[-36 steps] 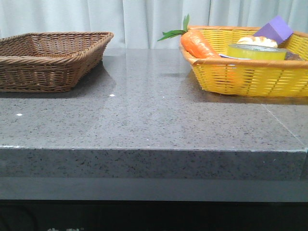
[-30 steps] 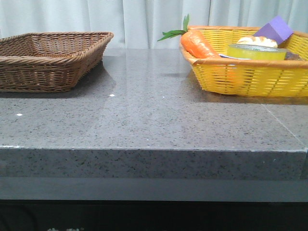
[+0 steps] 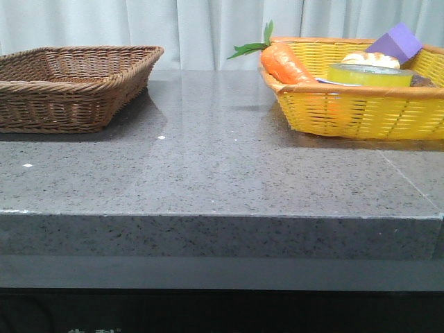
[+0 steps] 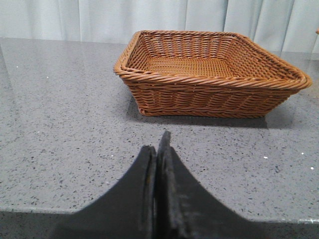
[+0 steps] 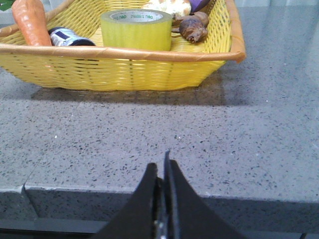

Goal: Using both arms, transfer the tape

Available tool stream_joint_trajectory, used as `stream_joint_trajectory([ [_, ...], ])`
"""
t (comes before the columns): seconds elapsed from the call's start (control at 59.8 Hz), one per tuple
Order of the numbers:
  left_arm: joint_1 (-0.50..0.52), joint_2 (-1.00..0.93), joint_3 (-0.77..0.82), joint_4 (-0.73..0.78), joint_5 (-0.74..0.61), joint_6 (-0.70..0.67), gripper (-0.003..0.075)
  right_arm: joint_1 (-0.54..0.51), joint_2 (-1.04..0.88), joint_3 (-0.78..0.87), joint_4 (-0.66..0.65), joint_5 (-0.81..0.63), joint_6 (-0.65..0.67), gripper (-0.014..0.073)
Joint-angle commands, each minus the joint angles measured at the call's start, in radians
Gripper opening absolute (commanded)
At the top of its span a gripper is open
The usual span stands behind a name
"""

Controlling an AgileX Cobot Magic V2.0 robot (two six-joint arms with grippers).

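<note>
The tape stands in the yellow basket, so the right gripper faces it, jaws pressed together. The left gripper, likewise closed, waits before the brown basket, probably the destination.

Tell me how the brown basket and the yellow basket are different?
The brown basket has nothing in it, but the yellow basket holds the tape, a carrot and other things. The brown basket sits on the table's left side, the yellow basket on the right. Both are woven and sit on the grey table.
</note>
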State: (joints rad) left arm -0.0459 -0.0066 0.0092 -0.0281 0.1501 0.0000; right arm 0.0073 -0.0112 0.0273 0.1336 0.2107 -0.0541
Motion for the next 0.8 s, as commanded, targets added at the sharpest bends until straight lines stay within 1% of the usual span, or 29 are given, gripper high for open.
stream_joint_trajectory([
  [0.0, 0.002, -0.017, 0.038, -0.002, -0.082, -0.009, -0.0020, 0.002, -0.025, -0.025, -0.008, -0.083, -0.010, -0.0090],
  [0.435, 0.002, -0.017, 0.038, -0.002, -0.082, -0.009, -0.0020, 0.002, -0.025, -0.025, -0.008, -0.084, -0.010, -0.0090],
  [0.636, 0.002, -0.017, 0.038, -0.002, -0.086, -0.009, -0.0020, 0.002, -0.025, -0.025, -0.009, -0.145, -0.010, -0.0090],
  [0.786, 0.002, -0.017, 0.038, -0.006, -0.122, -0.009, -0.0020, 0.002, -0.025, -0.025, -0.008, -0.148, -0.009, -0.0090],
])
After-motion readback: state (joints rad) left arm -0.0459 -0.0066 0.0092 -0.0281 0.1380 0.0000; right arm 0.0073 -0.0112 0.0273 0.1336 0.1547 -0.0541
